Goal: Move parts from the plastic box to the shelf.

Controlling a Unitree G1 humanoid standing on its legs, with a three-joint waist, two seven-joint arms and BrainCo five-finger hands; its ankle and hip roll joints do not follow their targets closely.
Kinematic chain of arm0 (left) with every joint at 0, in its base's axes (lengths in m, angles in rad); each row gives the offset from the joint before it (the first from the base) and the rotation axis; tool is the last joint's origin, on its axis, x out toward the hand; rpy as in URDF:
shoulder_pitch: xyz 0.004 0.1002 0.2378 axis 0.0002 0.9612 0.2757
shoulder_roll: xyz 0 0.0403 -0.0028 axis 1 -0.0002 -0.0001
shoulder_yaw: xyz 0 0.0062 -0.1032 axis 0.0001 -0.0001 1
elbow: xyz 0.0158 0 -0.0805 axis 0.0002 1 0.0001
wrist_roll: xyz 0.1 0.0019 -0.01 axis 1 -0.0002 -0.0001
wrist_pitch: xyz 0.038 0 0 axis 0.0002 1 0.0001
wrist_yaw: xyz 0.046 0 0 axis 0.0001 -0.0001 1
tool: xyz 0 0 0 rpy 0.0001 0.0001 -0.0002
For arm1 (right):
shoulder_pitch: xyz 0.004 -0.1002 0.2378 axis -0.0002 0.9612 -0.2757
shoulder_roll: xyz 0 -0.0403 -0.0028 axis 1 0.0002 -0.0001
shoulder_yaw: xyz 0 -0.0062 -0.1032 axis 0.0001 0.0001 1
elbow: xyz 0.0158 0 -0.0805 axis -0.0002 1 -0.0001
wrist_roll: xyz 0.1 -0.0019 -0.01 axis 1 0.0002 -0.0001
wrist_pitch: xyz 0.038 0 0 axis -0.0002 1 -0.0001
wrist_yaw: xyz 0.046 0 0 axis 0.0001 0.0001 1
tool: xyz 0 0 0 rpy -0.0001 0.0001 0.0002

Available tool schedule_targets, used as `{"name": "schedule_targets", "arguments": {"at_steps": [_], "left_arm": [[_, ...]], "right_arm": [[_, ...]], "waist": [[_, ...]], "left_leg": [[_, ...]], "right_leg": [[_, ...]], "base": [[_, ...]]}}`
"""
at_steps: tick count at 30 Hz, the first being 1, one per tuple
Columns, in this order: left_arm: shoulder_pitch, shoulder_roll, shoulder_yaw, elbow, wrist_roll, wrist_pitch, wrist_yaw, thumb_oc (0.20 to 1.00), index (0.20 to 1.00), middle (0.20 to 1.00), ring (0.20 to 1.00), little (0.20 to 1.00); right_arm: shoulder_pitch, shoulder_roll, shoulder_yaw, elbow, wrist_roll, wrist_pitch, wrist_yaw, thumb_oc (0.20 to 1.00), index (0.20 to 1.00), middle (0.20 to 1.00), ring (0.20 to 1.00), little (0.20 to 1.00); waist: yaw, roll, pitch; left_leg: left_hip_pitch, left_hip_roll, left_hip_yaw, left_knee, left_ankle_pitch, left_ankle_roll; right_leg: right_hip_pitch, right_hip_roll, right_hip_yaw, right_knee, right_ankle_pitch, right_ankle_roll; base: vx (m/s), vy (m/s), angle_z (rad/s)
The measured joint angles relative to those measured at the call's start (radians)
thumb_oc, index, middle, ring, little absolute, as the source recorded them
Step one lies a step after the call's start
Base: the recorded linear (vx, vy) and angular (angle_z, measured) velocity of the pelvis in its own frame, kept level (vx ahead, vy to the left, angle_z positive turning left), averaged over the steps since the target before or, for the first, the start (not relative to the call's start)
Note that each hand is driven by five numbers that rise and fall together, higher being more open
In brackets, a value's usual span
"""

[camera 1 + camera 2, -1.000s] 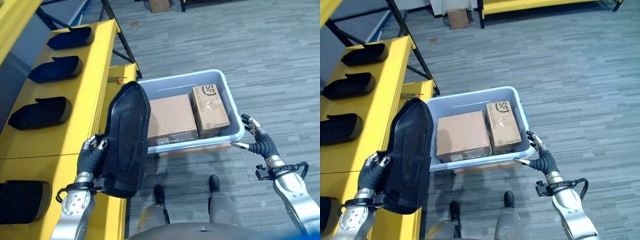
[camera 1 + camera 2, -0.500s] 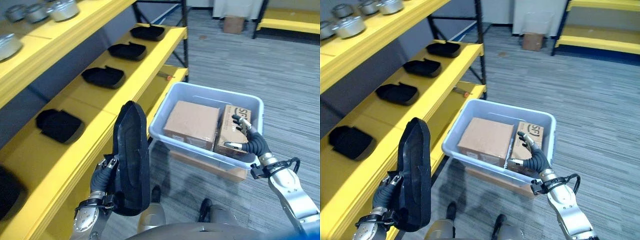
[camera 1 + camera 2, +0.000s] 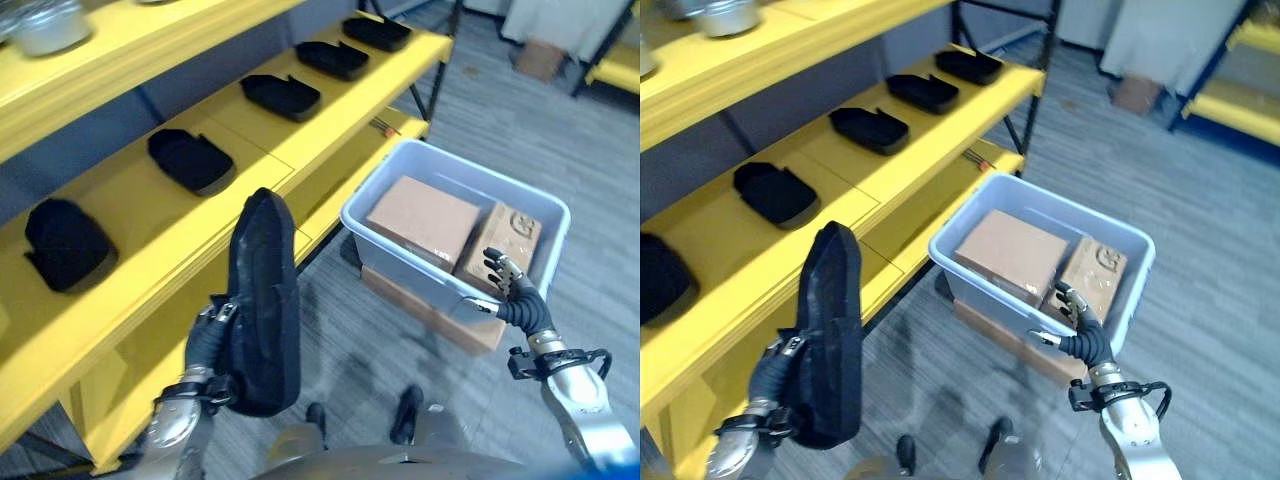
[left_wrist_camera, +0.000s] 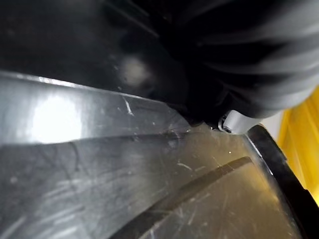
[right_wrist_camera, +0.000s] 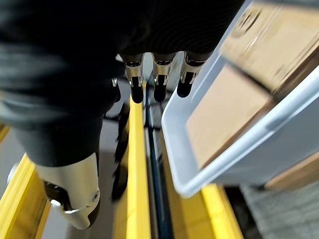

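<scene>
Upright beside the yellow shelf, a black moulded part is clamped in the left robot hand, seemingly by its left edge. The right robot hand, fingers loosely spread and holding nothing, hovers at the plastic box's near rim, where two cardboard boxes lie inside.

Both arms are silver-grey metal w/ round screw points near the wrists. Right hand and left hand each have a dark ribbed cover over back & wrist. Fingers silver w/ dark tips.
</scene>
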Motion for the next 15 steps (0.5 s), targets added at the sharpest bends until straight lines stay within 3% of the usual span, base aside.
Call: {"name": "schedule_targets", "arguments": {"at_steps": [2,4,5,6,7,8,9,10,11,12,13,14,15], "left_arm": [[0.002,0.004,0.003,0.0,0.004,0.0,0.0,0.2,0.2,0.2,0.2,0.2],[-0.019,0.02,-0.007,-0.001,0.022,0.0,-0.001,0.2,0.2,0.2,0.2,0.2],[-0.03,0.031,-0.011,0.005,0.041,0.0,0.0,0.2,0.2,0.2,0.2,0.2],[-0.04,0.045,-0.013,0.006,0.042,-0.002,0.0,0.2,0.2,0.2,0.2,0.2],[-0.05,0.05,-0.024,0.009,0.042,-0.006,0.0,0.2,0.2,0.2,0.2,0.2],[-0.064,0.044,-0.026,0.021,0.042,-0.013,0.001,0.2,0.2,0.2,0.2,0.2],[-0.053,0.053,-0.018,0.023,0.042,-0.014,-0.003,0.2,0.2,0.2,0.2,0.2],[-0.046,0.06,-0.019,0.025,0.043,-0.015,-0.008,0.2,0.2,0.2,0.2,0.2],[-0.046,0.06,-0.018,0.026,0.043,-0.015,-0.008,0.2,0.2,0.2,0.2,0.2],[-0.021,0.069,-0.011,0.026,0.049,-0.011,-0.009,0.2,0.2,0.2,0.2,0.2],[0.0,0.07,-0.003,0.026,0.057,-0.01,-0.008,0.2,0.2,0.2,0.2,0.2],[0.012,0.066,-0.004,0.03,0.063,-0.004,-0.008,0.2,0.2,0.2,0.2,0.2],[0.018,0.051,-0.008,0.028,0.065,-0.001,-0.009,0.2,0.2,0.2,0.2,0.2]], "right_arm": [[0.002,0.018,-0.008,0.011,-0.001,0.0,0.004,1.0,1.0,1.0,1.0,1.0],[0.009,0.044,-0.006,0.012,-0.002,0.002,-0.008,1.0,1.0,1.0,1.0,1.0],[-0.005,0.041,0.021,0.013,-0.002,0.007,-0.006,1.0,1.0,1.0,1.0,1.0],[-0.004,0.043,0.039,0.018,-0.002,0.006,-0.006,1.0,1.0,1.0,1.0,1.0],[0.007,0.046,0.049,0.018,-0.002,0.009,0.001,1.0,1.0,1.0,1.0,1.0],[0.019,0.043,0.052,0.001,-0.002,0.013,0.013,1.0,1.0,1.0,1.0,1.0],[0.026,0.044,0.064,-0.003,0.001,0.006,0.016,1.0,1.0,1.0,1.0,1.0],[0.04,0.044,0.066,-0.002,0.001,0.005,0.026,1.0,1.0,1.0,1.0,1.0],[0.041,0.044,0.067,-0.002,0.001,0.005,0.026,1.0,1.0,1.0,1.0,1.0],[0.059,0.041,0.068,0.006,0.008,0.006,0.033,1.0,1.0,1.0,1.0,1.0],[0.059,0.038,0.07,0.011,0.012,0.007,0.041,1.0,1.0,1.0,1.0,1.0],[0.055,0.031,0.067,0.013,0.013,0.005,0.045,1.0,1.0,1.0,1.0,1.0],[0.045,0.023,0.067,0.021,0.019,0.006,0.047,1.0,1.0,1.0,1.0,1.0]], "waist": [[0.018,-0.013,0.0],[-0.012,-0.025,0.007],[-0.042,-0.026,0.013],[-0.046,-0.018,0.012],[-0.05,-0.023,0.014],[-0.049,-0.018,0.022],[-0.06,-0.018,0.02],[-0.079,-0.042,0.018],[-0.078,-0.045,0.017],[-0.086,-0.1,0.002],[-0.083,-0.12,-0.011],[-0.08,-0.121,-0.013],[-0.082,-0.103,-0.01]], "left_leg": [[-0.012,-0.034,-0.001,0.005,-0.001,0.014],[-0.055,-0.082,-0.036,0.073,-0.021,0.055],[-0.058,-0.117,-0.064,0.09,-0.027,0.09],[-0.055,-0.111,-0.082,0.085,-0.015,0.089],[-0.045,-0.105,-0.101,0.079,-0.008,0.091],[-0.036,-0.082,-0.114,0.051,0.013,0.094],[-0.038,-0.069,-0.133,0.03,0.018,0.086],[-0.024,-0.073,-0.144,-0.006,0.038,0.08],[-0.023,-0.074,-0.145,-0.01,0.043,0.079],[0.005,-0.105,-0.153,-0.056,0.062,0.077],[0.016,-0.123,-0.141,-0.072,0.066,0.081],[0.023,-0.138,-0.143,-0.072,0.065,0.086],[0.032,-0.135,-0.152,-0.072,0.065,0.084]], "right_leg": [[0.011,-0.022,0.008,-0.027,0.02,0.008],[0.028,-0.061,-0.011,-0.019,0.072,0.002],[-0.002,-0.085,0.189,0.057,0.103,0.001],[-0.05,-0.052,0.362,0.108,0.092,0.014],[-0.073,0.009,0.453,0.126,0.048,0.032],[-0.098,0.109,0.511,0.164,-0.028,0.027],[-0.105,0.214,0.597,0.172,-0.067,0.035],[-0.118,0.273,0.559,0.182,-0.098,0.009],[-0.118,0.275,0.563,0.181,-0.099,0.006],[-0.101,0.349,0.572,0.123,-0.096,-0.002],[-0.088,0.368,0.55,0.065,-0.075,-0.023],[-0.052,0.366,0.536,-0.002,-0.036,-0.104],[-0.009,0.367,0.528,-0.071,0.002,-0.114]], "base": [[-0.11,0.354,0.35],[-0.02,0.243,0.7],[0.03,0.228,0.73],[0.01,0.121,0.49],[0.05,0.161,0.15],[0.03,0.042,0.24],[0.04,0.05,0.49],[0.0,0.006,0.47],[0.01,0.006,0.47],[0.0,-0.016,0.12],[0.0,-0.014,0.11],[-0.01,-0.03,-0.03],[-0.01,-0.044,0.14]]}}
